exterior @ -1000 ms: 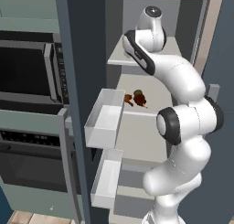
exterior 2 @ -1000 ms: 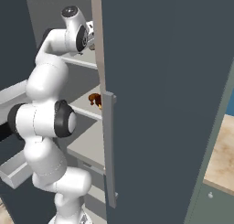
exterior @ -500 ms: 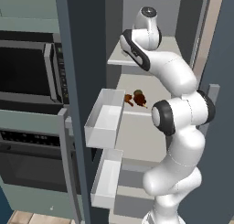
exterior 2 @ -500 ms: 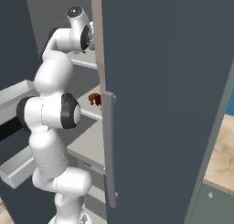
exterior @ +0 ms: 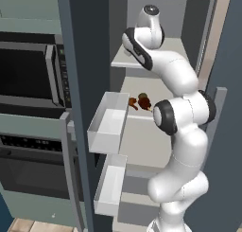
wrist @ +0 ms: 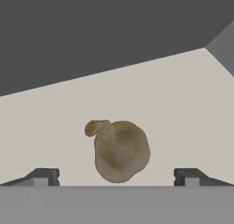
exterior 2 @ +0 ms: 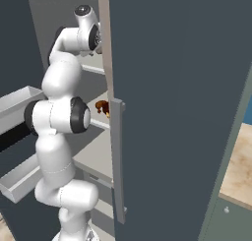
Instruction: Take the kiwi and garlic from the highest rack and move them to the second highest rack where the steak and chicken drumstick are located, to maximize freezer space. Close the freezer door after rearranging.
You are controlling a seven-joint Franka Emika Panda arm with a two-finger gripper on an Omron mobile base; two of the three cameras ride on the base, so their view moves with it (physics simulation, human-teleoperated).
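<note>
The lumpy tan-grey garlic bulb (wrist: 118, 151) is lying on the pale flat top shelf (wrist: 183, 109) of the freezer, its small stem nub pointing to the upper left in the hand view. It is sitting just ahead of the gripper (wrist: 116, 176), centred in the gap between the two dark fingertips (wrist: 43, 176), touching neither. The gripper is standing wide open and is holding nothing. Behind the bulb the shelf is running back to a dark grey wall, with a lighter grey side wall meeting it at the upper right.

In the left base view the white arm is reaching up into the tall dark slate-blue freezer (exterior: 85, 46), its hand hanging over the highest rack (exterior: 124, 60). One rack lower, the orange-brown chicken drumstick (exterior: 133, 102) and the dark maroon steak (exterior: 144, 102) are lying side by side, just left of the arm's elbow. The slate-blue freezer door (exterior 2: 177, 102) is standing open at the right, its long grey bar handle (exterior 2: 118, 156) facing the right base camera, and it is blocking much of the shelves from that side. Clear box-shaped bins (exterior: 108, 122) are jutting out at the left of the opening. A grey-green oven and microwave unit (exterior: 28, 84) is standing left of the freezer.

No writing is legible.
</note>
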